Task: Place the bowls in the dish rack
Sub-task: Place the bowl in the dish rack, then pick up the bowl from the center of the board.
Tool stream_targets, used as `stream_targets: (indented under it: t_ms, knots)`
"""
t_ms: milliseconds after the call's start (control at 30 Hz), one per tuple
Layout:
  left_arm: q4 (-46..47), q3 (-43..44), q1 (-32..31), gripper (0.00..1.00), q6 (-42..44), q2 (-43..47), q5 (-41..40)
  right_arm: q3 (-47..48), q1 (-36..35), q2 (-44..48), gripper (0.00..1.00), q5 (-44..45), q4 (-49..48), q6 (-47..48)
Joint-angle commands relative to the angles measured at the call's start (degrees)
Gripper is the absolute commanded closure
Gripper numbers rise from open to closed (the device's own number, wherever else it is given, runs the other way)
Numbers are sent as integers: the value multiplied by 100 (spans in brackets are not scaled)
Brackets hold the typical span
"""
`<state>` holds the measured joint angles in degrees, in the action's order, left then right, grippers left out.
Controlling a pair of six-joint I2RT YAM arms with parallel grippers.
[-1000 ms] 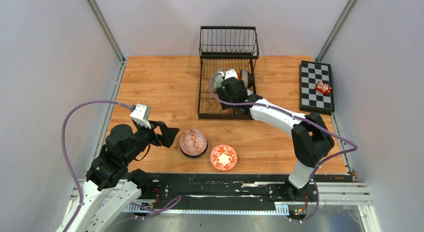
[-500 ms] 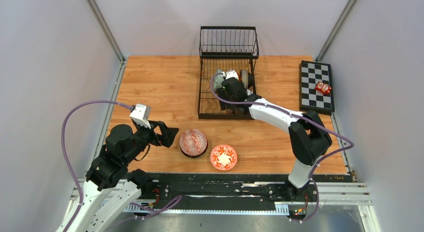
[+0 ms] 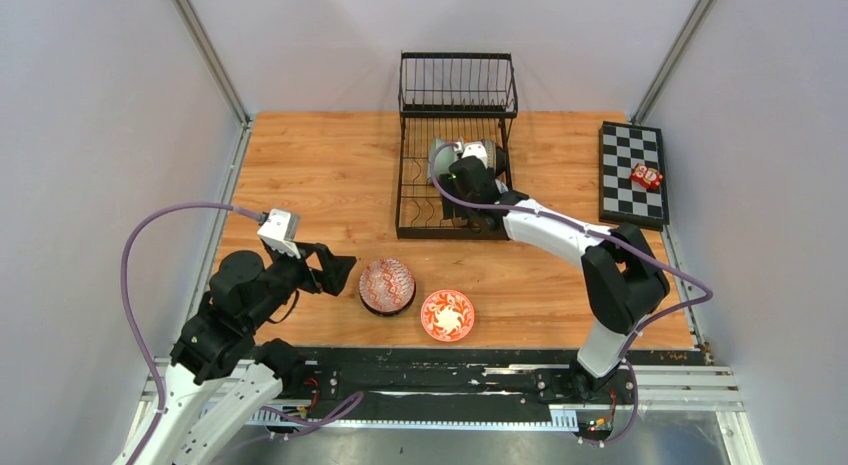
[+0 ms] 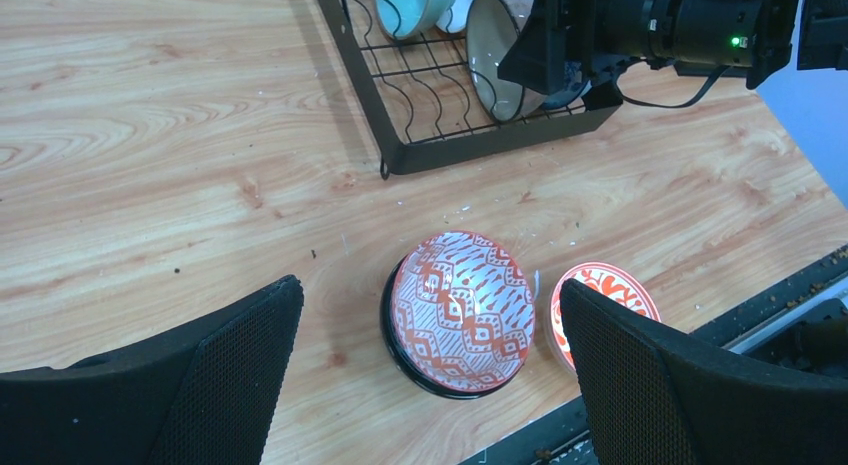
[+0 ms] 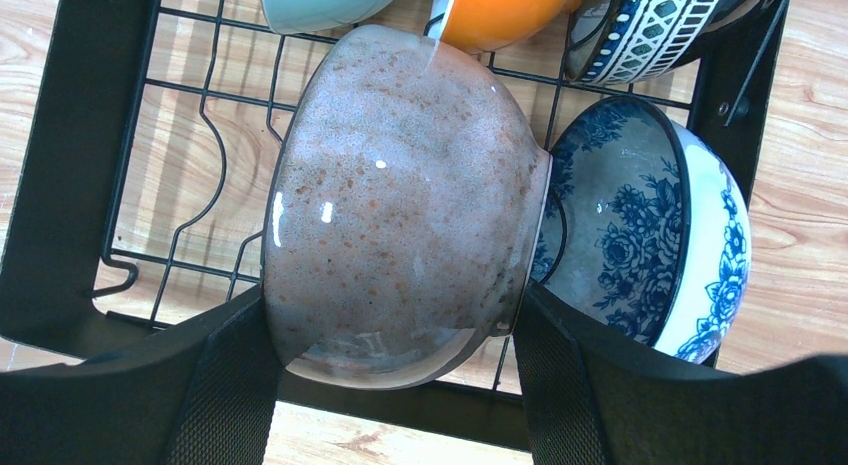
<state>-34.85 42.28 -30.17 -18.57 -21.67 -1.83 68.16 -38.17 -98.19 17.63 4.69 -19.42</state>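
The black wire dish rack [image 3: 418, 207] stands at the table's back middle. My right gripper [image 3: 462, 169] is inside its base tray, shut on a speckled brown-grey bowl [image 5: 400, 195] that stands on edge between the pads [image 5: 392, 305]. Beside it in the rack [image 5: 60, 185] are a blue-and-white floral bowl [image 5: 640, 235], a pale green bowl [image 5: 320, 0], an orange bowl [image 5: 510, 10] and a dark blue patterned bowl [image 5: 660, 20]. My left gripper [image 3: 340, 272] is open and empty, just left of a red-patterned bowl [image 3: 386, 285] [image 4: 460, 310] lying upside down. An orange-red floral bowl [image 3: 447, 315] [image 4: 610, 290] sits right of it.
A flat checkered board [image 3: 632, 172] with a small red toy [image 3: 646, 175] lies at the right back. The rack's raised basket [image 3: 458, 85] stands behind the base tray. Grey walls enclose the table; a black rail runs along its near edge [image 3: 450, 360].
My right gripper has stayed at about the same place in the rack with the speckled bowl in it. The left arm has hardly moved.
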Motion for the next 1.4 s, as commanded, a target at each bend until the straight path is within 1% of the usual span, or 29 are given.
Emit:
stream_targets:
  t_ms: [0,167,400,500,667,933,1167,1367]
  knots:
    - [-36,-97,-10,0,55,85,-64,-127,83,148,53,40,-69,-222]
    - [-36,-97,-15,0,59,88,-46,-101,82,210,33,14,9,-224]
    - [-39,-95,-15,0,47,102,-63,-88,83,347,19,38,84,-216]
    - [-34,-106,-15,0,43,95,-55,-58,87,406,16,48,152,-212]
    - [-39,-106,-15,0,38,80,-46,-82,85,578,13,-28,211,-233]
    - [-47,-106,-15,0,-6,41,-104,-122,36,1055,12,-68,469,-209]
    - [-47,-106,-15,0,-121,-86,-199,-327,-125,1651,14,-104,619,-173]
    - [-82,-85,-14,1,-425,-345,-202,-633,-315,2359,17,-99,790,-146]
